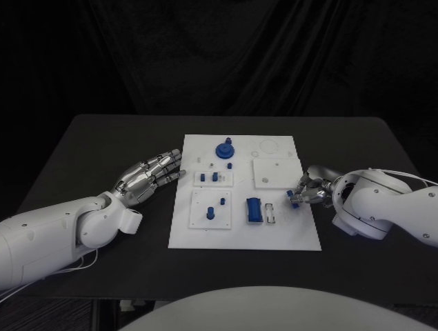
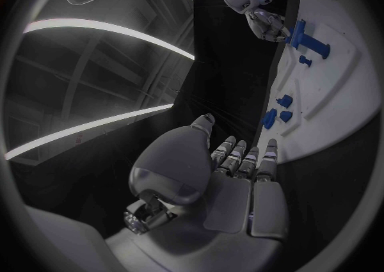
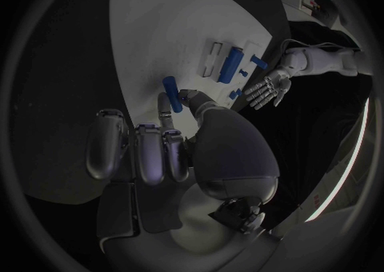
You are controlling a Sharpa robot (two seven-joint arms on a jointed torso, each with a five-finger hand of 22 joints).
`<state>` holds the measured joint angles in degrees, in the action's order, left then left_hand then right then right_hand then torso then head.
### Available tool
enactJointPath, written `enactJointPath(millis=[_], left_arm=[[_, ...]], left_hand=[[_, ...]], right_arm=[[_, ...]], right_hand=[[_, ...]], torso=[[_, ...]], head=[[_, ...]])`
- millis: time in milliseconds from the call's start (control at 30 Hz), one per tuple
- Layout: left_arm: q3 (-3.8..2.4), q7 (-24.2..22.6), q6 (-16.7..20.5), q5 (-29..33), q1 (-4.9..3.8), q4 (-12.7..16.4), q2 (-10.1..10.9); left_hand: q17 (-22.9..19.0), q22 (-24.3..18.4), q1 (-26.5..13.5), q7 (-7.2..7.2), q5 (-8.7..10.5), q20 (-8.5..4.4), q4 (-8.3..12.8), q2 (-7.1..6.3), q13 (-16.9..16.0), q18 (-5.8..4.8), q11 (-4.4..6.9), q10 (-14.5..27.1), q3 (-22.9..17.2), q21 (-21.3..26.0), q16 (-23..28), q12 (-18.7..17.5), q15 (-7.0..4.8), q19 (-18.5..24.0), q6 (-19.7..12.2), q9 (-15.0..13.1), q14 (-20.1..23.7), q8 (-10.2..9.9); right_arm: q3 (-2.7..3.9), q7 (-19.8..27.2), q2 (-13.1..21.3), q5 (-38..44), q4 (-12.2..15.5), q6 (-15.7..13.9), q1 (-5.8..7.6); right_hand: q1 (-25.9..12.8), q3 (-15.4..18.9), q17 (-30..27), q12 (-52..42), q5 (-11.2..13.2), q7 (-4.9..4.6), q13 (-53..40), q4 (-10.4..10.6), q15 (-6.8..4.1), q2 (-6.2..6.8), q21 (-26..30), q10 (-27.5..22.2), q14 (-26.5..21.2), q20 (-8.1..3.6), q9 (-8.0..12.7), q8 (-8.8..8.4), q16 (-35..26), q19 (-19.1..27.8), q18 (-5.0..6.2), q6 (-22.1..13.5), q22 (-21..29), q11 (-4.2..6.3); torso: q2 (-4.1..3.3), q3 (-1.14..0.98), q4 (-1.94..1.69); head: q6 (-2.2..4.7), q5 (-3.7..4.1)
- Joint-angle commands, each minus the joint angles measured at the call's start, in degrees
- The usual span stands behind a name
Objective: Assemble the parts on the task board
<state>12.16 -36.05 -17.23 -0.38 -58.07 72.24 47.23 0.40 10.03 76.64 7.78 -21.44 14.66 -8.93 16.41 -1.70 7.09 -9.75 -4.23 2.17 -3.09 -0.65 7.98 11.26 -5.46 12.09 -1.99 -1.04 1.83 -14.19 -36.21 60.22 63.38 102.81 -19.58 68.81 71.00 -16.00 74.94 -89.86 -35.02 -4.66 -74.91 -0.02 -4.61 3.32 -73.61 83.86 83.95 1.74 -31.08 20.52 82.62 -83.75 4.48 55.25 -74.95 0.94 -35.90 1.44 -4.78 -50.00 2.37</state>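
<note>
— Where are the hands sitting?

— I'm seeing the left hand [image 1: 151, 174] hovering flat at the task board's [image 1: 279, 238] left edge, fingers spread, holding nothing. The right hand [image 1: 310, 189] is pinching a small blue part [image 3: 169, 85] at the board's right edge.

— And the others?

— A blue block [image 1: 252, 209] is lying near-centre; a blue knob [image 1: 223, 148] is standing at the far side.

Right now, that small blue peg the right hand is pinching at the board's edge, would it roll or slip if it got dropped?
Probably yes. The blue peg looks like a short round cylinder, so it would likely roll on the flat task board. It appears to be smooth, stiff plastic, so the right hand, pinching it around its middle, could let it slip. It looks light for its size.
</note>
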Motion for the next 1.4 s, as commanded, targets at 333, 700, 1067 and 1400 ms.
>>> enactJointPath(millis=[333, 700, 1067, 1400], left_arm=[[-0.06, -0.7, -0.3, 0.3, 0.09, 0.3, -0.1], [-0.06, -0.8, -0.3, 0.3, 0.09, 0.4, -0.1], [-0.06, -0.7, -0.4, 0.3, 0.09, 0.3, -0.2], [-0.06, -0.8, -0.6, 0.3, 0.1, 0.1, -0.4]], left_hand=[[0.1, 0.1, -0.5, 0.67, -0.28, 0.45, 0.0, 0.14, -0.1, 0.66, -0.48, 0.0, -0.3, -0.2, -0.2, 0.4, 0.16, 0.1, 0.2, -0.1, -0.2, 0.3], [0.1, 0.1, -0.5, 0.76, -0.28, 0.47, 0.0, 0.1, -0.1, 0.67, -0.43, -0.1, -0.3, -0.2, -0.2, 0.4, 0.16, 0.0, 0.2, -0.1, -0.2, 0.3], [0.1, 0.1, -0.5, 0.81, -0.26, 0.48, 0.0, 0.04, -0.1, 0.69, -0.41, -0.1, -0.3, -0.2, -0.2, 0.4, 0.15, 0.0, 0.2, -0.1, -0.2, 0.3], [0.1, 0.0, -0.6, 0.85, -0.27, 0.49, 0.0, 0.01, -0.1, 0.7, -0.39, 0.0, -0.3, -0.2, -0.2, 0.4, 0.15, 0.0, 0.2, -0.1, -0.2, 0.3]], right_arm=[[0.05, -0.4, 0.6, -24.4, 2.6, -0.3, 1.42], [0.04, -0.9, -0.8, -28.4, 2.4, 2.0, 0.8], [0.04, -0.7, -2.0, -27.4, 1.8, 2.4, 0.28], [0.04, -0.8, -2.8, -25.1, 1.2, 2.8, 0.1]], right_hand=[[-1.3, -0.8, 2.6, -0.1, 1.0, 1.86, -15.1, 0.2, -0.37, -0.08, -0.6, 6.1, 3.6, -0.28, -0.1, 0.1, 0.3, -0.8, -1.2, 1.7, -10.8, 0.5], [-1.5, -0.8, 2.6, -0.1, 2.2, 1.93, -15.1, 0.6, -0.43, -0.09, -0.5, 6.1, 3.6, -0.35, -0.1, -0.02, 0.3, -0.8, -1.17, 1.4, -10.7, 0.58], [-1.4, -0.8, 2.4, -0.1, 3.7, 1.84, -15.1, 0.9, -0.41, -0.23, 0.1, 6.1, 3.6, -0.37, -0.1, -0.21, 0.1, -0.5, -1.05, 1.0, -10.5, 0.51], [-1.9, -0.5, 1.5, -0.1, 7.5, 1.53, -15.1, 2.1, -0.17, -0.39, 1.8, 6.1, 3.3, -0.2, 0.0, -0.75, -0.5, 0.1, -0.74, 0.3, -10.1, 0.23]], torso=[[0.0, 0.06, 0.03], [-0.12, -0.04, -0.06], [-0.07, 0.03, 0.04], [0.01, 0.01, -0.11]], head=[[0.0, -0.19], [0.0, 0.23], [0.0, 0.07], [0.0, 0.1]])
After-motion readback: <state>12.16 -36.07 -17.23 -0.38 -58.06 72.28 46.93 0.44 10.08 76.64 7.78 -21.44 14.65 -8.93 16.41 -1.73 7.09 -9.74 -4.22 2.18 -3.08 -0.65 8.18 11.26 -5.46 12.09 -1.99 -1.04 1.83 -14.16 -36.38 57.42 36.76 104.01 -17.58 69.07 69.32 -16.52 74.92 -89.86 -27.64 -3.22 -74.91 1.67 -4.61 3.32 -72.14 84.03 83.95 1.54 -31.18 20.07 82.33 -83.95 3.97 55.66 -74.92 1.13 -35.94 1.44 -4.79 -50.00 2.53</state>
